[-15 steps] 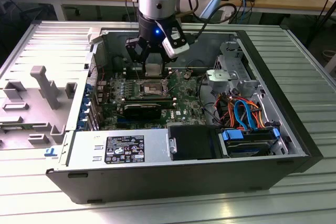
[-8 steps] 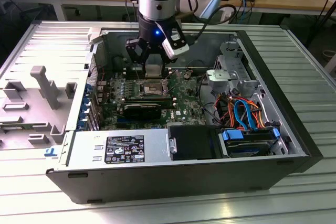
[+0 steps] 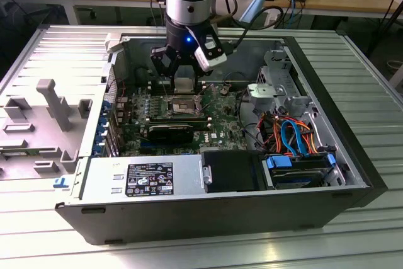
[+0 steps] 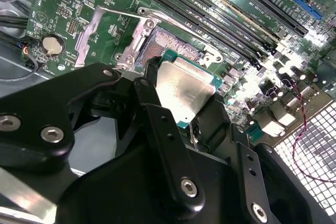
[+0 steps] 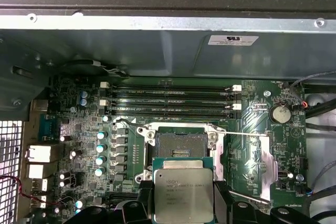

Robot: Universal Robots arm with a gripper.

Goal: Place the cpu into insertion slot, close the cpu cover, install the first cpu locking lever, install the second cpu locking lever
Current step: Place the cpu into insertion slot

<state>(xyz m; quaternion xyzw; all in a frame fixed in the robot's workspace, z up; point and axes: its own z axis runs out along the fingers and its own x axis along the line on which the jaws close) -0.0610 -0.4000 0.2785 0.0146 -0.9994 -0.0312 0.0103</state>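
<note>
Your end effector (image 5: pixel 184 206) is pinching the cpu (image 5: pixel 184 192) by two opposite edges, silver top up, just above the bare insertion slot (image 5: pixel 182 145) and not yet seated. The cpu cover (image 5: pixel 262 172) lies swung open beside the slot.

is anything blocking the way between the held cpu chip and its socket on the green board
Nothing visible does. The flat silver-grey square cpu chip hangs above the dark square insertion slot, whose thin silvery cover frame lies swung open to one side.
</note>
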